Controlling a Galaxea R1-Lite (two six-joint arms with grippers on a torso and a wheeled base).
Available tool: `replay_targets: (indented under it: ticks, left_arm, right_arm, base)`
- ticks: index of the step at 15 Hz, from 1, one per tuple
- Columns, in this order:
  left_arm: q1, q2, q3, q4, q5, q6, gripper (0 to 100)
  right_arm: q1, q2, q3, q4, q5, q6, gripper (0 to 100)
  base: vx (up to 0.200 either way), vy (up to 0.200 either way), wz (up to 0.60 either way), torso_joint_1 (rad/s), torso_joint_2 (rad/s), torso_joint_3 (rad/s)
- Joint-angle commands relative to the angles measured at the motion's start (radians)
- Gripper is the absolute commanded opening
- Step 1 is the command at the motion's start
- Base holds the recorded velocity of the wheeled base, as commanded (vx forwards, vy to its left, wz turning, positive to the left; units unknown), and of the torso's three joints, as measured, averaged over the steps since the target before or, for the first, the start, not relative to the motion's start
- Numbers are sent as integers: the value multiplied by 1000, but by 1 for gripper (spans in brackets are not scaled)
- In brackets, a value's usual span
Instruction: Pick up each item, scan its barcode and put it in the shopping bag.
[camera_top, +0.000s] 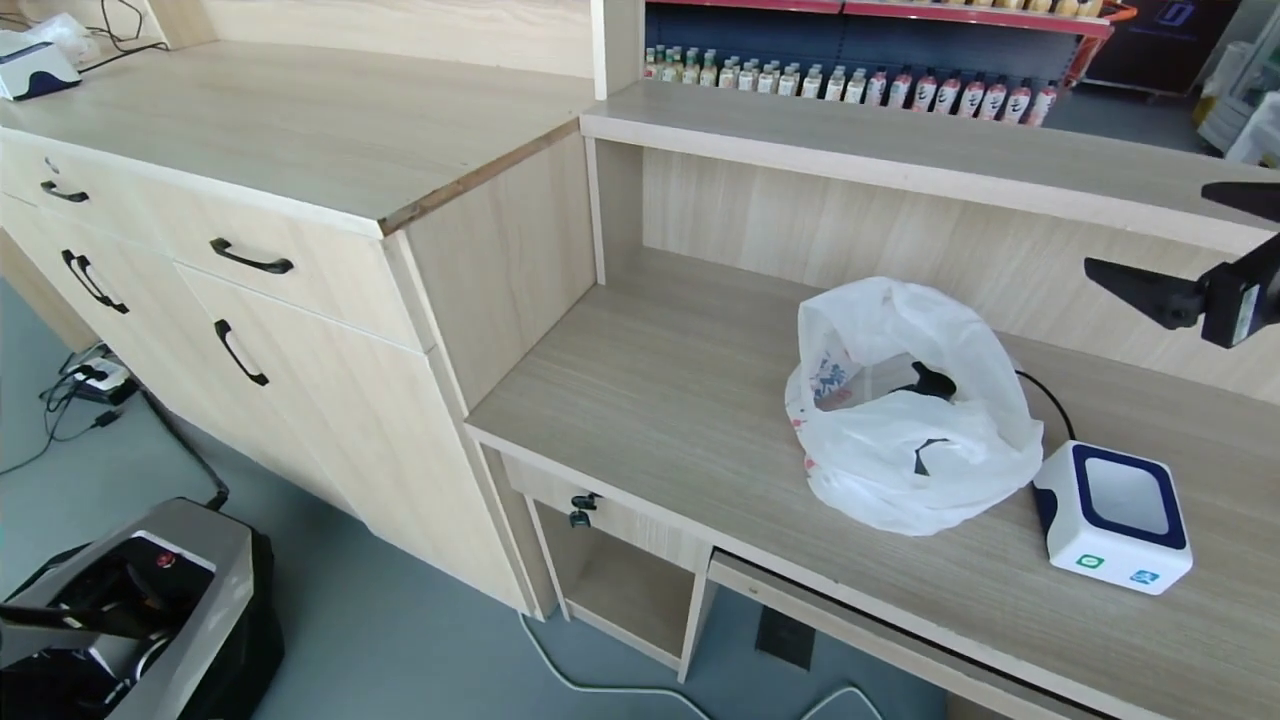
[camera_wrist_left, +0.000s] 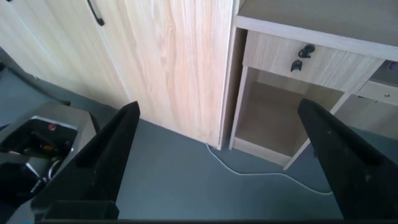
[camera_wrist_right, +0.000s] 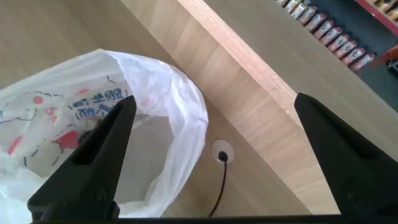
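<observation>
Right gripper (camera_wrist_right: 212, 99) is hanging spread wide and empty high to the right of the thin white plastic shopping bag (camera_top: 915, 440).
We are logging the bag sitting mouth-open on the pale wooden lower counter (camera_top: 650, 400), with the white box scanner (camera_top: 1115, 515) just beside it. Left gripper (camera_wrist_left: 217, 104) is hanging low by the cabinet, jaws apart, holding nothing. We are judging this a between-items step. Next we are needing an item grasped and its barcode turned toward the scanner.

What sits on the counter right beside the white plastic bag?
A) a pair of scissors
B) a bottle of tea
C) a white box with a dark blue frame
C: a white scanner box with a dark blue frame stands on the counter beside the shopping bag.
</observation>
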Motion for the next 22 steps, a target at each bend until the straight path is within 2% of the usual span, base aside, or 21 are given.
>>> replay_targets:
  ticks: [1,3,5,6,7,11,14,18,20,22]
  left_arm:
    - [0,0,0,-1,0,0,100]
    - [0,0,0,-1,0,0,100]
    - [0,0,0,-1,0,0,100]
    - [0,0,0,-1,0,0,100]
    - [2,0,0,-1,0,0,100]
    - [0,0,0,-1,0,0,100]
    - [0,0,0,-1,0,0,100]
    - [2,0,0,-1,0,0,100]
    - [0,0,0,-1,0,0,100]
    - [2,0,0,-1,0,0,100]
  right_arm:
    - [-87,-59,-13,17,2,-2,100]
    - [-170,-59,-67,94,0,4,100]
    - [-214,-60,-117,180,-18,30,100]
    - [-220,-59,-128,193,-38,36,100]
    - [-222,-60,-133,218,-107,87,100]
    - [-224,-77,-148,256,-109,115,100]
    - [-224,-70,-168,243,-104,115,100]
    - [-225,-54,-211,244,-115,116,100]
    - [-233,-50,-216,256,-195,122,100]
    - [-236,-45,-225,336,-251,141,100]
  base:
    - [0,0,-600,-163,540,330]
    - [0,0,-600,-176,530,352]
    - [0,0,-600,-149,520,359]
    - [0,0,-600,-154,520,359]
    - [0,0,0,-149,515,369]
    - [0,0,0,-58,205,152]
    - [0,0,0,0,0,0]
    - [0,0,0,106,-373,-257]
    - [0,0,0,159,-505,-337]
    - [0,0,0,185,-527,-354]
